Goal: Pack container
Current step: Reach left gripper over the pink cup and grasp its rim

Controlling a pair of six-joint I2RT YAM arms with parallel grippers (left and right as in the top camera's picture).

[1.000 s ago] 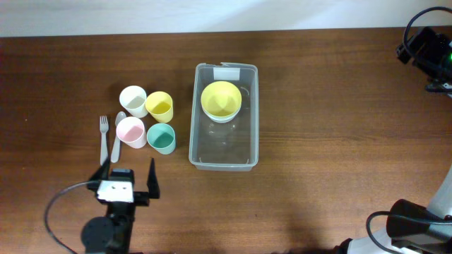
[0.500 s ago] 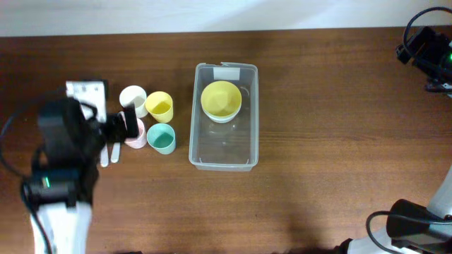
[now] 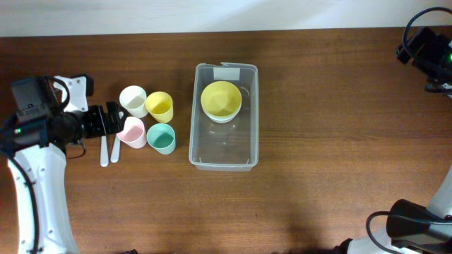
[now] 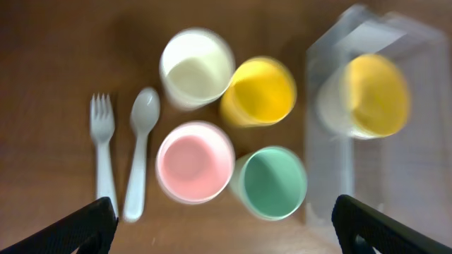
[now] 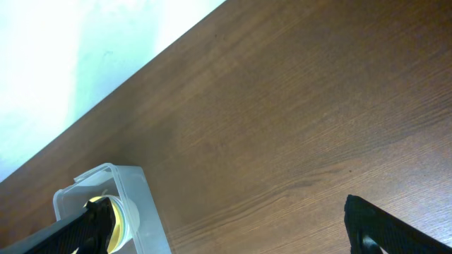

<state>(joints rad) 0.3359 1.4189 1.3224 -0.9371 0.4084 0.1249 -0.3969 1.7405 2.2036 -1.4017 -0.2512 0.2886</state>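
Even bright light; left wrist view motion-blurred.

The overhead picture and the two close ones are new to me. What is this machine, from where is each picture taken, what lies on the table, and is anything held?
These are two robot arms at a table, each ending in a two-finger gripper. One picture looks straight down; the other two come from cameras on the wrists, so the dark tips in their lower corners are the fingers. The left gripper hangs open beside a white cup, a yellow cup, a pink cup and a green cup, with a fork and a spoon next to them. The clear container holds a yellow bowl. The right gripper, open too, is far to the right. Nothing is held.
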